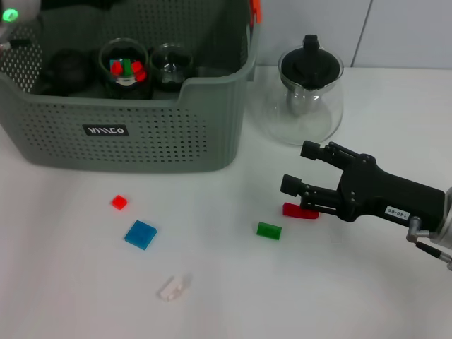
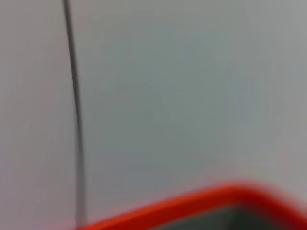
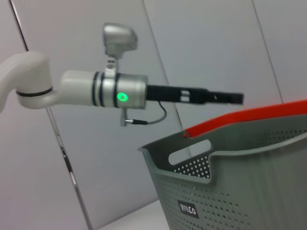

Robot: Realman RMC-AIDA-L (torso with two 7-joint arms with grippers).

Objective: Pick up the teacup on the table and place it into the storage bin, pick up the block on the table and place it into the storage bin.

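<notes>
The grey-green storage bin (image 1: 134, 134) stands at the back left of the table, and it also fills the lower part of the right wrist view (image 3: 249, 187). Inside it stand two glass teacups, one (image 1: 124, 68) holding small red and green blocks, the other (image 1: 169, 65) beside it. A red block (image 1: 301, 210) lies on the table just under the lower finger of my right gripper (image 1: 301, 168), which is open and hovers well above it. A green block (image 1: 269, 230) lies close by. My left gripper (image 3: 234, 98) is held out high above the bin.
A glass teapot (image 1: 305, 95) with a black lid stands right of the bin. A blue block (image 1: 140, 234), a small red block (image 1: 119, 202) and a clear block (image 1: 173, 287) lie in front of the bin. The bin's orange rim (image 2: 192, 203) shows in the left wrist view.
</notes>
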